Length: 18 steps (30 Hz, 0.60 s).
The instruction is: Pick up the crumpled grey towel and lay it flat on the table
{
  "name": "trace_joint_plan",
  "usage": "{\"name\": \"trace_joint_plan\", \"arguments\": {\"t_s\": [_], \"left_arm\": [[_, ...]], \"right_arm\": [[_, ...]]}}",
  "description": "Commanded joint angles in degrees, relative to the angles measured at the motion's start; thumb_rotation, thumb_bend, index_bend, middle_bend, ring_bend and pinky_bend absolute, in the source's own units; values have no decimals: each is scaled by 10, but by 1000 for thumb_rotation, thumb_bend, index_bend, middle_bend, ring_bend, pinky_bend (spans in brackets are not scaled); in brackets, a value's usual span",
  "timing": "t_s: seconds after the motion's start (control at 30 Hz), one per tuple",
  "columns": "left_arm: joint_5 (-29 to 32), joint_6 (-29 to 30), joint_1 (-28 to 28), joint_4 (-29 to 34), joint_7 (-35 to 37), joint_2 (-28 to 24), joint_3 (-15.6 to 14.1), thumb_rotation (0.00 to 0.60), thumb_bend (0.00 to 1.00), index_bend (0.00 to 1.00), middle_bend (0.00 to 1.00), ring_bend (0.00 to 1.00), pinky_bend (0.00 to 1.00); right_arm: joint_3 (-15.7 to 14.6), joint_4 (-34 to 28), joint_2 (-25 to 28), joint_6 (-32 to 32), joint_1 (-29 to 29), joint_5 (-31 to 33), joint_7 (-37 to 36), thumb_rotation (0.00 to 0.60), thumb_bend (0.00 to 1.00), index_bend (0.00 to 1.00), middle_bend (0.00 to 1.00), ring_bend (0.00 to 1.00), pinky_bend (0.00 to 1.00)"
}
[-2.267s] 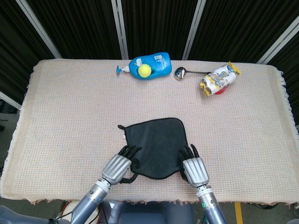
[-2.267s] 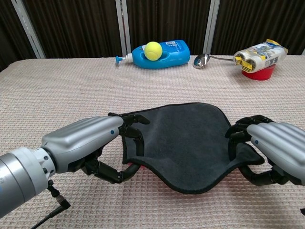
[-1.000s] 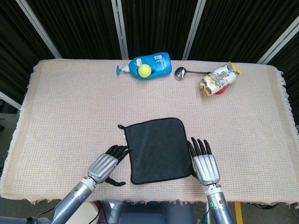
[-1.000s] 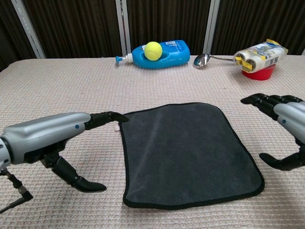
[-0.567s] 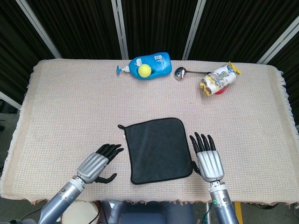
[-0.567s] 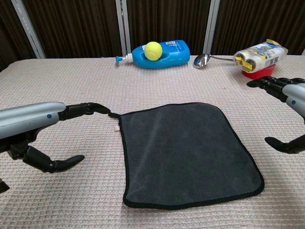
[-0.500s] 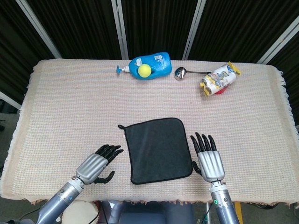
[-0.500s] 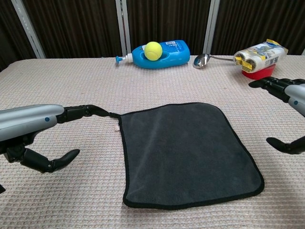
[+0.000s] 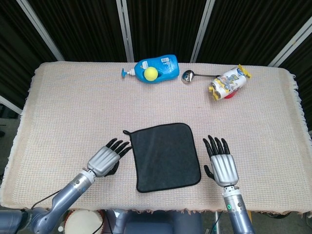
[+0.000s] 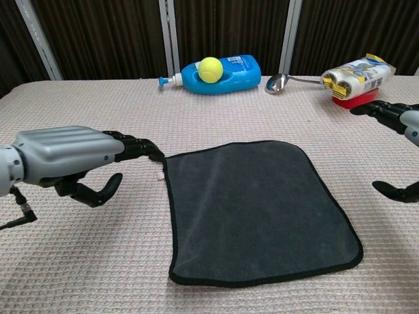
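Note:
The grey towel [image 9: 165, 156] [image 10: 252, 206] lies spread flat on the woven table cover near the front edge, dark with a black hem and a small loop at its far left corner. My left hand [image 9: 106, 158] [image 10: 69, 157] hovers just left of the towel, fingers apart, holding nothing, its fingertips close to the towel's left corner. My right hand [image 9: 222, 164] [image 10: 396, 140] is to the right of the towel with fingers spread and nothing in it; the chest view shows only its fingertips at the right edge.
A blue soap bottle [image 9: 155, 63] lies on its side at the back with a yellow ball [image 9: 150, 73] on it. A metal ladle [image 9: 190, 76] and a packet [image 9: 229, 83] on a red bowl sit at the back right. The table's front edge [image 9: 146, 209] runs just behind my wrists.
Both hands let go of the towel, which settled flat, and opened. Since then the right hand has slid further right and the left hand has come back toward the towel's left corner.

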<state>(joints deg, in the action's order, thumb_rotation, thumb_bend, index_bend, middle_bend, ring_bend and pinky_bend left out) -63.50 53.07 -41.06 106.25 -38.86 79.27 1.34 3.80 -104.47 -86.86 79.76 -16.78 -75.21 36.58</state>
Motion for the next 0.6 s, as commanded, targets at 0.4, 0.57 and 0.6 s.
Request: {"name": "trace_joint_plan", "arguments": {"t_s": [0.4,0.57,0.6], "left_arm": [[205,-14,-118,-94,-162,92,16,600,773,0,0,0,0],[213,-10,-130,-108,-163,104,13,600,773,0,0,0,0],[214,-10,-132,-110,-163,106,12,600,773,0,0,0,0]], "right_arm": [[27,25,17,-24,-10,24,-46,600,371,0,0,0,0],[28,29,17,-28,-12,26,-50,600,370,0,0,0,0],[28,28,17,-28,-12,26,-51,600,370,0,0,0,0]]}}
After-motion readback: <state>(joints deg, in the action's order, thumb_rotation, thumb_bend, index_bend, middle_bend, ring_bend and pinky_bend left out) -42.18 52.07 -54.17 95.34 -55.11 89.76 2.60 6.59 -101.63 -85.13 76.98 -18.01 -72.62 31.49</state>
